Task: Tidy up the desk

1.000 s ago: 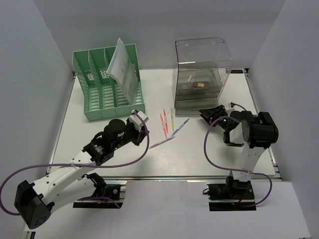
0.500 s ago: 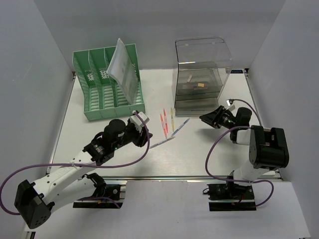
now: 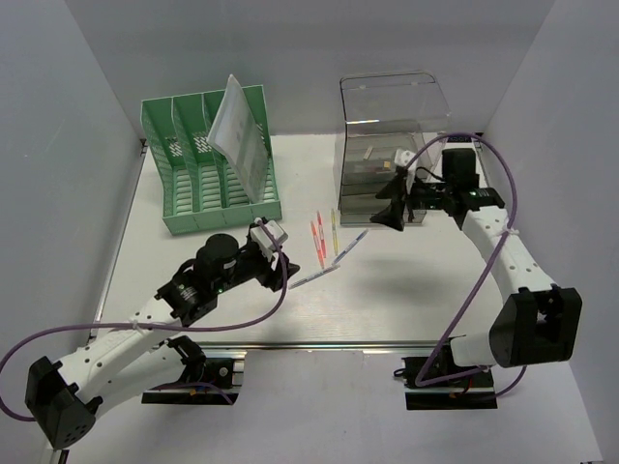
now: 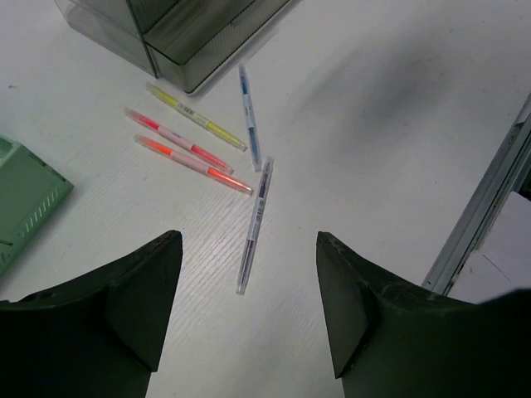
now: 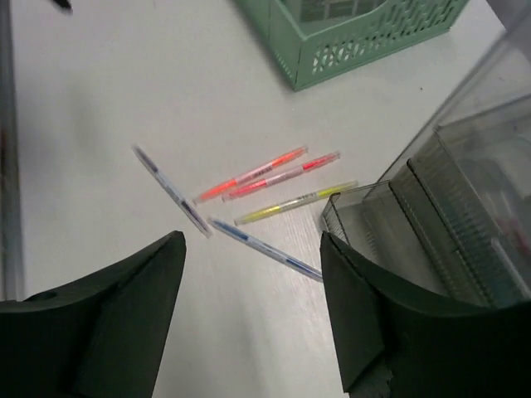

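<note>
Desk (image 3: pixel 387 290): white top under everything; metal rail (image 3: pixel 319 344) ran along its near edge, by the arm bases.
L gripper (image 4: pixel 246 240): jaws wide apart, nothing betw. them; hung above the desk over the nearest pen, aimed mostly forward.
R gripper (image 3: pixel 394 206): jaws apart too, nothing held; sat off the desk just in front of the clear drawer box (image 3: pixel 392 126), pointing toward the pens.
Pens: five, loose on the desk mid-table, betw. rack and box.
Nearest pen (image 4: pixel 254 225): clear barrel w/ dark core, lay alone, closest to L gripper.
Blue pen (image 4: pixel 249 116): just beyond it, tip near the box front.
Yellow highlighter (image 4: pixel 197 117): beside two pink-orange ones (image 4: pixel 192 164), all three roughly parallel, close together.
Green file rack (image 3: pixel 208 184): far left, slotted; a sheet packet (image 3: pixel 240 140) leaned tilted in its R-most slot.
Drawer box: far right; lowest drawer stuck out at the front; contents too dim to tell.
</note>
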{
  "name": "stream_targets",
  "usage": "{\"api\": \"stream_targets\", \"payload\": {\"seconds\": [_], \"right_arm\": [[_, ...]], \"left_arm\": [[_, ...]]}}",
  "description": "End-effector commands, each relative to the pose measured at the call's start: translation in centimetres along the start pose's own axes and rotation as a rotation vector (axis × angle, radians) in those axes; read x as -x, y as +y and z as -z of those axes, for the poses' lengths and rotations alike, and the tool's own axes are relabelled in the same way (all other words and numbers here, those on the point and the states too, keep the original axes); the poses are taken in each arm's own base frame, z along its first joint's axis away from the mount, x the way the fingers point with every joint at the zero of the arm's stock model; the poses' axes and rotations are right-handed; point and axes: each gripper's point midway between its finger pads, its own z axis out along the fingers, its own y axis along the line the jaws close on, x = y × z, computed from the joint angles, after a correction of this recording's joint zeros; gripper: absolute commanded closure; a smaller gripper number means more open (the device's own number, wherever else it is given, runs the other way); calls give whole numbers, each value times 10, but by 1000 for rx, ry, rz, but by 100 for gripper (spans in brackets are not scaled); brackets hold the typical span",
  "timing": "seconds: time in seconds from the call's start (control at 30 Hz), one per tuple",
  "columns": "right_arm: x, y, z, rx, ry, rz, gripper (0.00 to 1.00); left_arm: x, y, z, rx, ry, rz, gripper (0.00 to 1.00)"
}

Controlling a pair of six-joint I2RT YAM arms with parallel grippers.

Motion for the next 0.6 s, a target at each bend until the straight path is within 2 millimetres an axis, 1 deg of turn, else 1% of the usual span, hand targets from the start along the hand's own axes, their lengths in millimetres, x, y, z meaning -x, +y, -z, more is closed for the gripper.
{"api": "stream_targets", "payload": {"seconds": [0.0, 0.03, 0.07, 0.1, 0.17, 0.2, 0.27, 0.3, 0.43, 0.5, 0.53, 0.57], "right_arm": [[-38, 17, -12, 102, 203, 237, 28], [-47, 17, -17, 126, 241, 258, 28], [-54, 15, -17, 144, 295, 334, 28], [-56, 26, -27, 193, 310, 378, 29], [-69, 24, -30, 218, 370, 457, 32], [-72, 31, -39, 260, 377, 549, 34], [-82, 30, -45, 272, 423, 614, 35], [-84, 33, -49, 300, 424, 663, 37], [-107, 39, -60, 391, 483, 743, 40], [-119, 35, -63, 403, 531, 755, 43], [-126, 37, -69, 433, 545, 756, 44], [-130, 35, -70, 438, 568, 759, 45]], "left_arm": [[15, 0, 9, 11, -50, -21, 25], [16, 1, 9, 14, -50, -22, 24], [18, 1, 12, 16, -59, -26, 24], [19, 2, 12, 23, -60, -28, 24], [22, 2, 13, 23, -69, -31, 24], [23, 2, 15, 24, -75, -35, 24], [25, 2, 17, 27, -81, -36, 24], [27, 3, 18, 29, -90, -40, 24], [31, 1, 21, 22, -109, -41, 24], [33, 0, 22, 15, -117, -45, 24], [34, -2, 22, 9, -119, -45, 24], [35, -2, 23, 4, -122, -44, 24]]}}
